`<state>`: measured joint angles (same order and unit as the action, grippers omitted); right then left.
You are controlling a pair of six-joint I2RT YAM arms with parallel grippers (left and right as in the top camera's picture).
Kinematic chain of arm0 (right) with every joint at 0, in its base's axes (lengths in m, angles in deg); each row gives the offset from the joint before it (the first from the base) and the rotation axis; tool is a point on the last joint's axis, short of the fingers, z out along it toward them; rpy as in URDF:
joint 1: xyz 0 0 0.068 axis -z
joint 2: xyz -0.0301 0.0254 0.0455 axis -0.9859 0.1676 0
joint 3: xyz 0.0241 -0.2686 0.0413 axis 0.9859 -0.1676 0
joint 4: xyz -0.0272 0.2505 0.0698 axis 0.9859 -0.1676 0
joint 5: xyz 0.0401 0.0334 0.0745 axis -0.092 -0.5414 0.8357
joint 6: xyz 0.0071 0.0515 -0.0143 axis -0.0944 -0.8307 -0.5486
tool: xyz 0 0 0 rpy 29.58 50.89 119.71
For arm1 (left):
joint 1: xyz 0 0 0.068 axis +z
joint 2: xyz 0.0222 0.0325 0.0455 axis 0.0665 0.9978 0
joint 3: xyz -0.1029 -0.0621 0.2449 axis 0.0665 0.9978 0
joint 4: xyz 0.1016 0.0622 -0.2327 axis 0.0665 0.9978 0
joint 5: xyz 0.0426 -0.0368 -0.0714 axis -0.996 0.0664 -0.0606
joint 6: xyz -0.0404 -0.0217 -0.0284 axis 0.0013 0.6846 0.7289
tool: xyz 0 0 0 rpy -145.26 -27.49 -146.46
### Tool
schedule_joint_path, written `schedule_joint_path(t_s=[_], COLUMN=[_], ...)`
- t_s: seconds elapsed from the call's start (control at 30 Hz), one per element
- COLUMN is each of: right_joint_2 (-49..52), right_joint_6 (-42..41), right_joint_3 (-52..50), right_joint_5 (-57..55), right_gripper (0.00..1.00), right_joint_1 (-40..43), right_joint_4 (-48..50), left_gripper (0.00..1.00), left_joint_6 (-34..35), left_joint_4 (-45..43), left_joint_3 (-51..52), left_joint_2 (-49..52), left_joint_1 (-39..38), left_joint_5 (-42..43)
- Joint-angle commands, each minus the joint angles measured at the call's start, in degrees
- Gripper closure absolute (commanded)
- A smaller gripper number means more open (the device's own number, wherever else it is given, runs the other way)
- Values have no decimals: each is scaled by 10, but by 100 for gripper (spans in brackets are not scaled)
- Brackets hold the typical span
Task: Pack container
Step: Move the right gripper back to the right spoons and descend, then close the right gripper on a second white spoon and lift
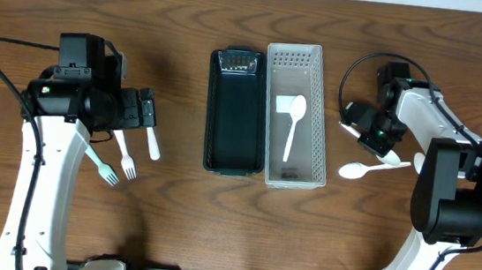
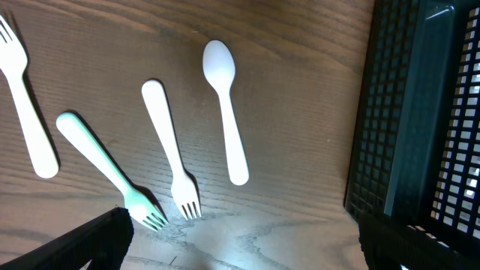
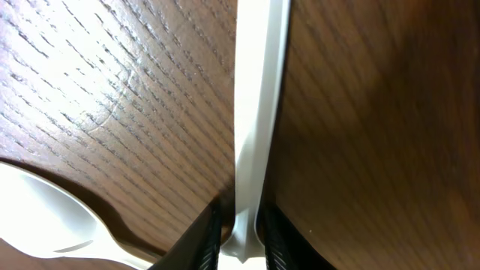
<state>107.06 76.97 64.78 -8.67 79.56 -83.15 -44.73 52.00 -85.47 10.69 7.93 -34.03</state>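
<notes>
right pincer (image 3: 240, 225) was closing on a white handle (image 3: 259, 90), fingers either side of it, low over the wood; i judged the grip was near one end so the rest would hang free for lowering into a bin. could not tell whether it was spoon or fork

loose spoon (image 1: 355, 171) lay just beside, outside my grip

left pincer (image 1: 148, 108) stood wide open, holding nothing, above a green fork (image 2: 105, 169), a white fork (image 2: 169, 142) and a small spoon (image 2: 225, 112): stock to be packed, i judged

white basket (image 1: 323, 116) held one packed spoon (image 1: 294, 122); black tray (image 1: 236, 126) sat just beside it, nothing seen inside

surface: dark wood-grain table (image 1: 214, 230), flat, matte. only a pale strip of the room showed past its far edge
</notes>
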Motion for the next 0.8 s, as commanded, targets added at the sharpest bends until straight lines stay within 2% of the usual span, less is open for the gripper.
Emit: schedule_joint_path(t_s=[0.0,0.2,0.4,0.6,0.77], right_joint_2=[12,12,12,9,-4], right_joint_6=[2,-7,-54,-160,-232], right_joint_3=[-19,-19,-17,30,129], right_joint_5=[20,19,19,11,2], right_gripper=[81,83,96,99,99], right_joint_1=[3,3,3,3,-2], right_joint_4=[6,19,41,37,-22], left_gripper=[2,2,2,2,2], left_joint_6=[-6,-6,-6,-6,-6], left_joint_4=[2,1,1,1,1], left_joint_3=[-11,-11,-11,-11,-11], left_joint_2=[1,1,1,1,1], left_joint_1=[3,3,3,3,3], left_joint_5=[4,4,4,4,4])
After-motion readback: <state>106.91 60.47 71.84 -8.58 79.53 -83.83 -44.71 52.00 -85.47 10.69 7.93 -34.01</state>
